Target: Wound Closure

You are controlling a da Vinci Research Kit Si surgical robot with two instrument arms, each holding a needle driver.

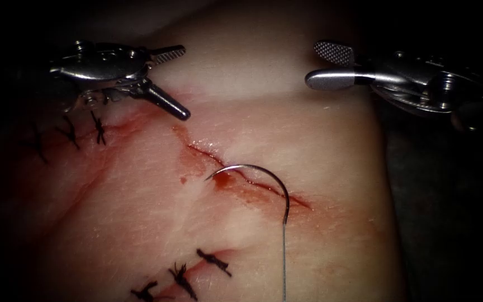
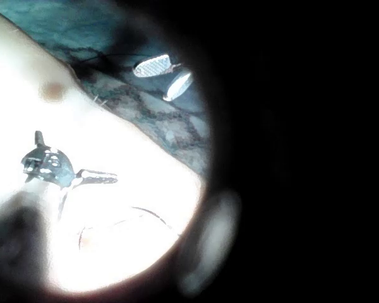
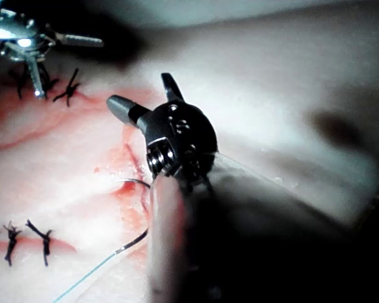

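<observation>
Upper-left row of black stitches (image 1: 99, 128) on an old closed cut, three knots visible, short cut ends sticking up; the outer ones sit in shadow; reddish line runs under them; same row in right wrist view (image 3: 68, 91), two knots clear. Lower row of black stitches (image 1: 214, 262) at endoscope bottom, three knots, spaced apart along a second closed cut, tails frayed; also in right wrist view (image 3: 41, 240), upright tails. Dark grey surface (image 1: 443, 223) at endoscope right, detail not readable. Teal patterned cloth (image 2: 170, 126) in left wrist view, dark wavy pattern, lying against the edge of the tissue (image 2: 132, 151).
</observation>
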